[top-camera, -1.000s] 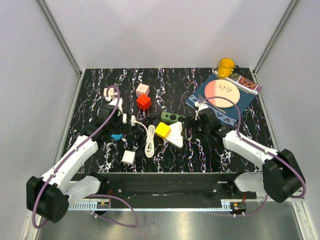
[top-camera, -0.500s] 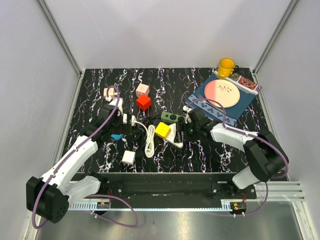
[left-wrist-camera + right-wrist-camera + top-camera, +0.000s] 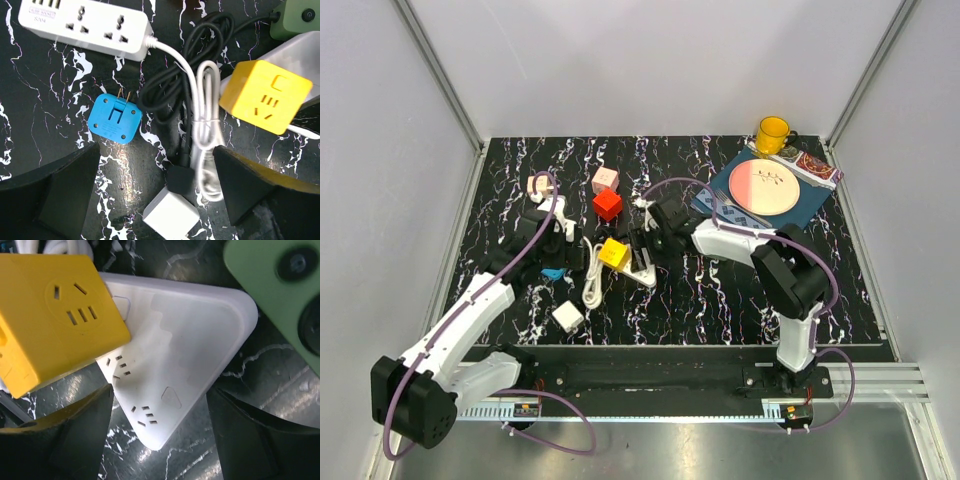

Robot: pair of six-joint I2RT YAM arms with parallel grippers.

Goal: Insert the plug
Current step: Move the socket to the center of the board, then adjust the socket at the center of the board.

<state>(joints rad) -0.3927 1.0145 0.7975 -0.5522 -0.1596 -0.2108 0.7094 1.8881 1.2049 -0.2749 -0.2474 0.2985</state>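
Broadly, the black marbled tabletop (image 3: 520, 170) fills the top view, with a blue mat (image 3: 815, 203) and its pink-and-cream plate (image 3: 767, 187) at the upper right. Near the centre, the right gripper (image 3: 157, 410) reaches over the white triangular power strip (image 3: 185, 355). Its jaws stand wide and straddle the strip's lower corner, one finger beside each slanted edge. A yellow cube socket (image 3: 55, 315) overlaps the strip's left end, and a green socket (image 3: 270, 295) lies at the upper right of the right wrist view. Left of centre in the top view, the left gripper (image 3: 155, 175) hangs with its jaws fully spread, holding nothing. Under it, a white rectangular power strip (image 3: 85, 22) lies at the upper left of the left wrist view. A black cable (image 3: 170, 90) and a white cable (image 3: 202, 125) run down the middle. The blue plug (image 3: 115, 119) lies flat on the tabletop left of the cables, its prongs pointing up-frame toward that rectangular strip but apart from it.
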